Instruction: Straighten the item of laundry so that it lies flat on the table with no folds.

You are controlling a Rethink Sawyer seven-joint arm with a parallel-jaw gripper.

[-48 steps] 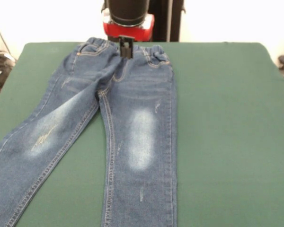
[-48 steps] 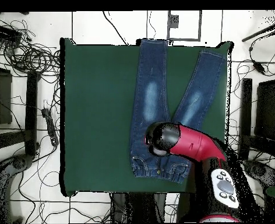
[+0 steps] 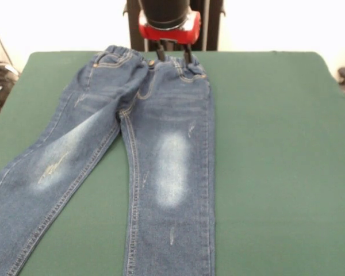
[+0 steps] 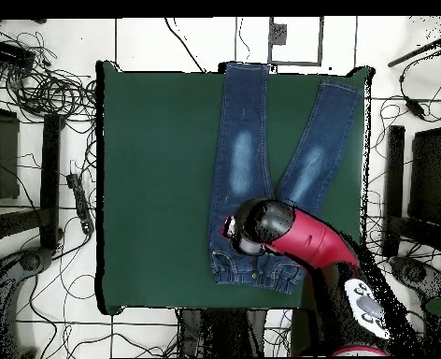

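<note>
1. Most of the job looks done, in our judgement: the table, a broad dark green top, carries the jeans spread front-up, waistband at the far edge by the robot and both legs running toward the near edge.
2. We judge that little is left. In the front view the right leg lies straight and flat; the left leg slants out toward the near left corner, and the cloth around the crotch and the left hip is puckered into soft creases (shallow ones, as far as we can see). The waistband's left end also bulges up a bit.
3. We cannot follow the leg ends in the front view, since they run out past the bottom edge. The overhead view shows them whole: both cuffs reach the table's edge opposite the robot, and the splayed leg lies close to a side edge as well.
4. The overhead view hides the crotch under the red arm, whereas the front view shows it plainly.
5. Only the front view shows the gripper clearly: two dark fingers stand apart, their tips right at the waistband, with no cloth visibly pinched between them.
</note>
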